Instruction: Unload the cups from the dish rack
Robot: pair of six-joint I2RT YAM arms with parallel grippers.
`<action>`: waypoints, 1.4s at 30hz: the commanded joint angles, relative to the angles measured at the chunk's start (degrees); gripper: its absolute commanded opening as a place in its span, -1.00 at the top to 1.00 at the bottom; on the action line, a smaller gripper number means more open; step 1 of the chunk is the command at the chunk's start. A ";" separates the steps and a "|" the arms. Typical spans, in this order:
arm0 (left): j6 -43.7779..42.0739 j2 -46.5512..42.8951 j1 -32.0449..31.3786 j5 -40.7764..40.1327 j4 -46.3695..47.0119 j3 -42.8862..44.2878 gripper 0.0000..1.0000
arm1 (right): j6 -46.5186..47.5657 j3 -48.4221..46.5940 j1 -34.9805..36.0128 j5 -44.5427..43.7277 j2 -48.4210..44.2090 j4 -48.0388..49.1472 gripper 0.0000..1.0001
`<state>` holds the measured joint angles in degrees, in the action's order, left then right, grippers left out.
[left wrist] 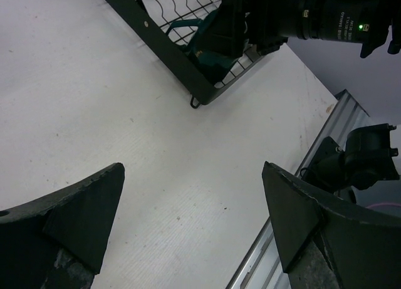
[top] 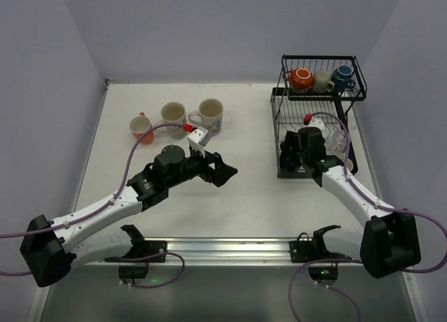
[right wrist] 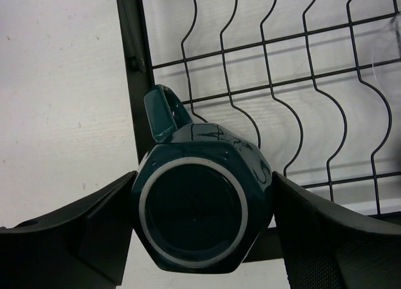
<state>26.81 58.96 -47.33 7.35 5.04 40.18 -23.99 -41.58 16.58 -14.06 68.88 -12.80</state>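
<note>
Three cups (top: 173,117) left of dish rack (top: 288,119); cup (right wrist: 200,207) inside.

White links, black joints and purple cables (top: 130,161) mark left arm (top: 98,214) and right arm (top: 353,196); left gripper (left wrist: 193,170) fingers (left wrist: 75,220) are matte black

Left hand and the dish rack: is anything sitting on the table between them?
Nothing. Between the left hand and the dish rack there is only bare white table, as the top view shows; the left wrist view agrees.
</note>
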 commanded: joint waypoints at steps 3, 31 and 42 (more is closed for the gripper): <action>0.00 0.89 -0.13 2.22 3.66 0.07 -0.91 | 0.52 -2.80 1.09 -4.74 -7.52 0.23 0.40; 14.76 11.79 0.40 10.58 26.86 -1.07 -0.75 | -36.12 11.43 1.18 48.24 -18.96 47.24 0.52; 16.96 9.51 0.31 8.22 39.96 -5.20 0.63 | -46.67 17.32 4.07 50.36 -12.20 61.13 0.42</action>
<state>44.29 70.67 -46.65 17.32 36.49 35.00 -65.25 -23.99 18.72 34.00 55.18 36.34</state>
